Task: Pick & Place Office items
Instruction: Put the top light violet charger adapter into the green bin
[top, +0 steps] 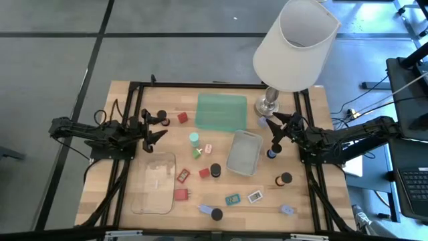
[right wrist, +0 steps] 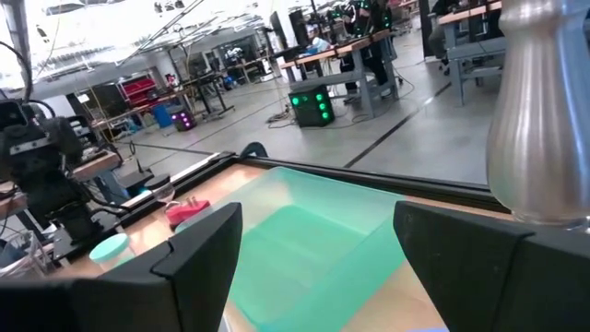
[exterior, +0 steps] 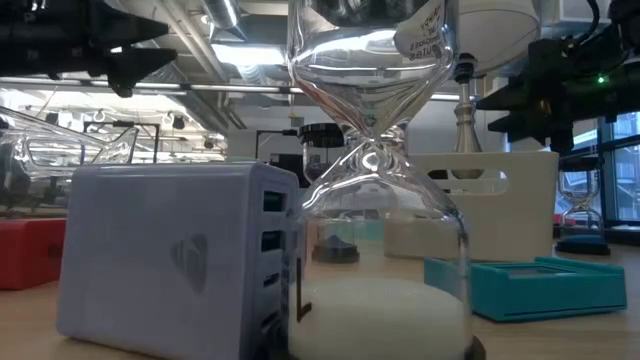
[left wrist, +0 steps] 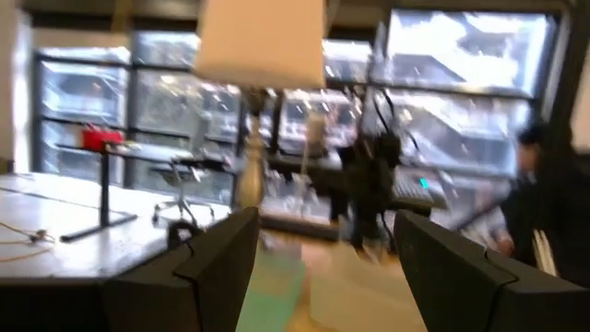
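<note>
Two dark arms hover at opposite edges of a wooden table (top: pixel 127 217) strewn with office items, none yet in a tray. The left gripper (top: pixel 155 127) hangs near the table's left edge with its fingers apart and nothing between them; the right gripper (top: pixel 278 130) is poised near the foot of a white-shaded lamp (top: pixel 294 40), fingers likewise apart and empty.

The items lie scattered in the middle ground between the arms. A red block (top: pixel 182 118) rests just beside the green tray (top: pixel 222 111) and is one of the pieces closest to the left gripper, lying ahead of it toward the table's centre. A teal disc (top: pixel 194 138) sits a little farther in, with a small pale card (top: pixel 208 148) near it. Black round caps (top: pixel 215 170) dot the centre and near edge, two (top: pixel 285 178) on the right arm's side.

The grey tray (top: pixel 244 152) stands between the right gripper and most of the pieces, while the clear tray (top: pixel 154 182) lies on the left arm's side. By this layout the left arm seems better placed for the red block, with a short reach forward and down.
</note>
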